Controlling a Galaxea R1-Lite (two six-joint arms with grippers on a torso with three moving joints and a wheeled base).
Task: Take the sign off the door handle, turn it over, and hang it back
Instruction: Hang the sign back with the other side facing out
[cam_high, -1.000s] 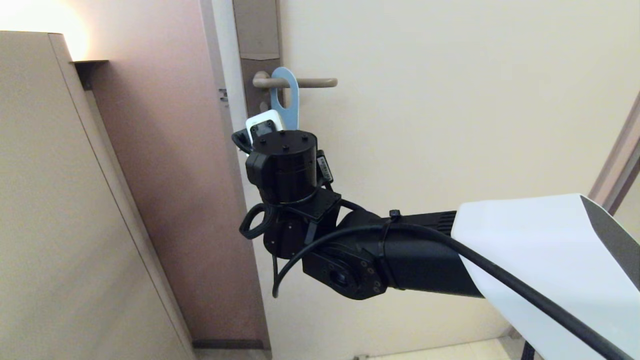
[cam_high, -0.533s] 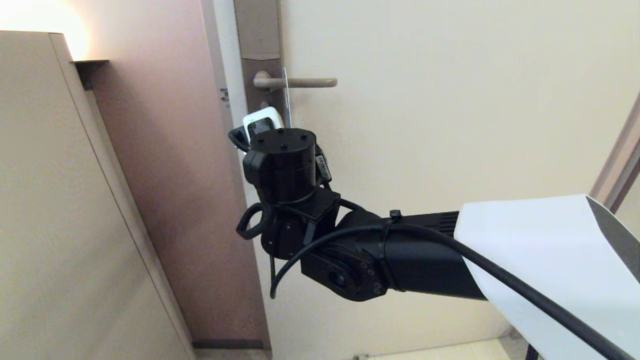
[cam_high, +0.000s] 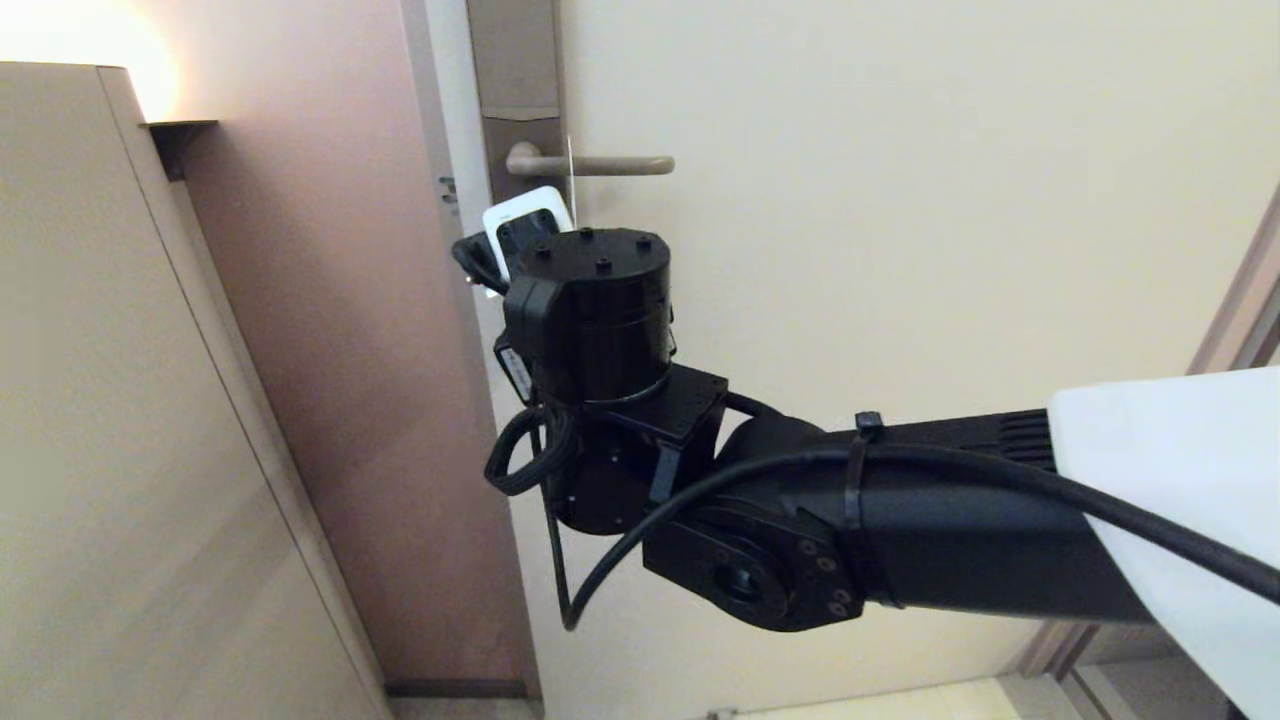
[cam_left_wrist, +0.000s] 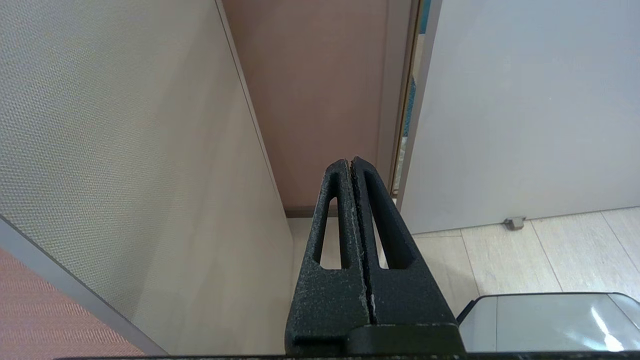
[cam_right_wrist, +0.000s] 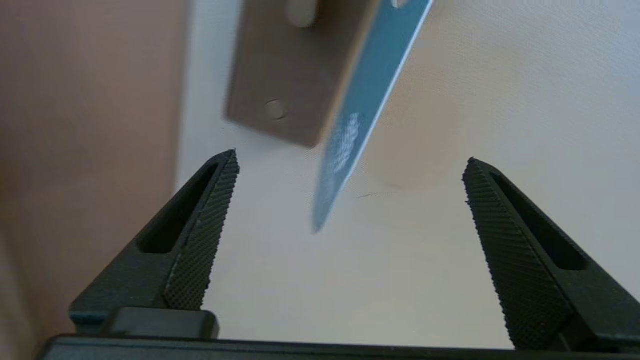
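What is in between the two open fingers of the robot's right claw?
In the right wrist view, the blue sign hangs down between the right claw's spread fingers, touching neither. Behind it are the door and the handle's brown backplate.

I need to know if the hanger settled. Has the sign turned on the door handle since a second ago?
Yes. The sign then showed its broad blue face beside the backplate; now it hangs edge-on from the door handle, a thin line.
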